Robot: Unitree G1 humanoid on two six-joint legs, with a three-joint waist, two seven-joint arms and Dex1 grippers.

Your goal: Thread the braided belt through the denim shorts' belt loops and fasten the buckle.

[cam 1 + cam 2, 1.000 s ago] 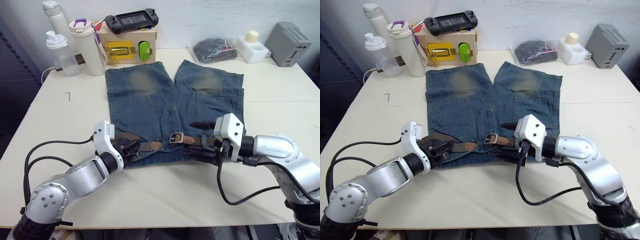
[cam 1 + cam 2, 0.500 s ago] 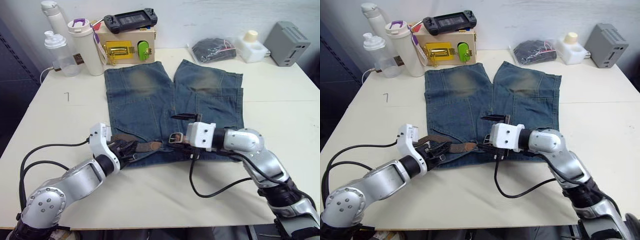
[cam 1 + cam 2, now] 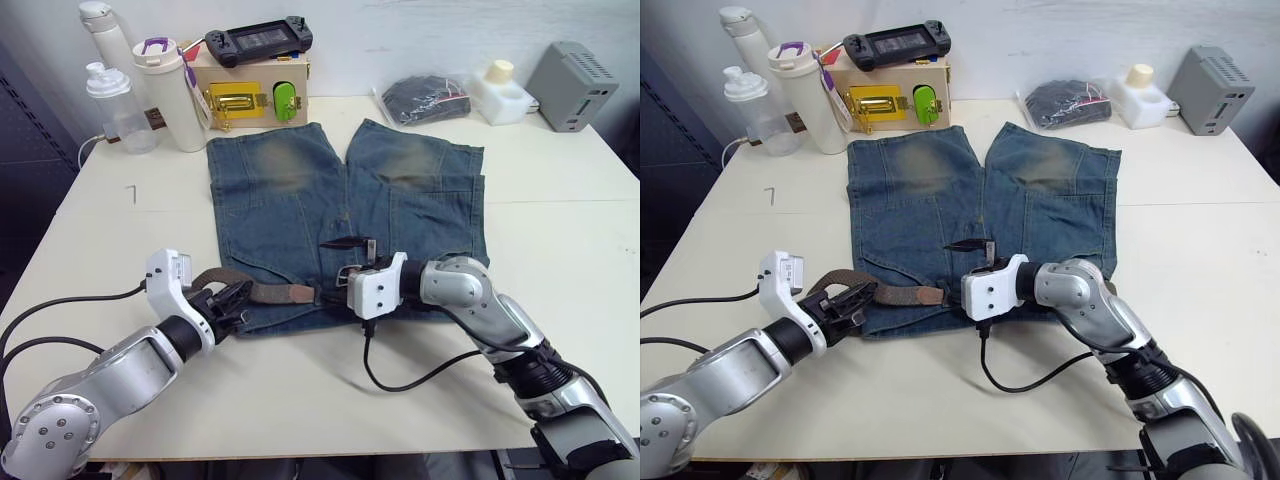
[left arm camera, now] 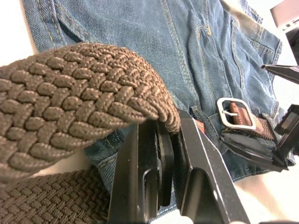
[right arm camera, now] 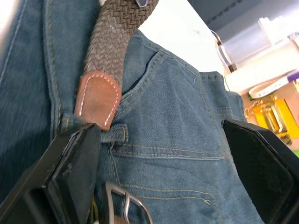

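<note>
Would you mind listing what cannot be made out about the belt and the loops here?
- Belt loops: how many the braided belt has passed; the denim shorts waistband is covered by both arms in the eye views.
- Buckle: prong position, too small in the left wrist view.
- Belt's length: cut off by the left wrist view's edge.

The right gripper [image 3: 340, 262] is sliding left along the waistband, now over the buckle [image 3: 352, 275]. The left gripper [image 3: 228, 300] is pulling the braided belt [image 3: 262, 290] back toward the left.
</note>
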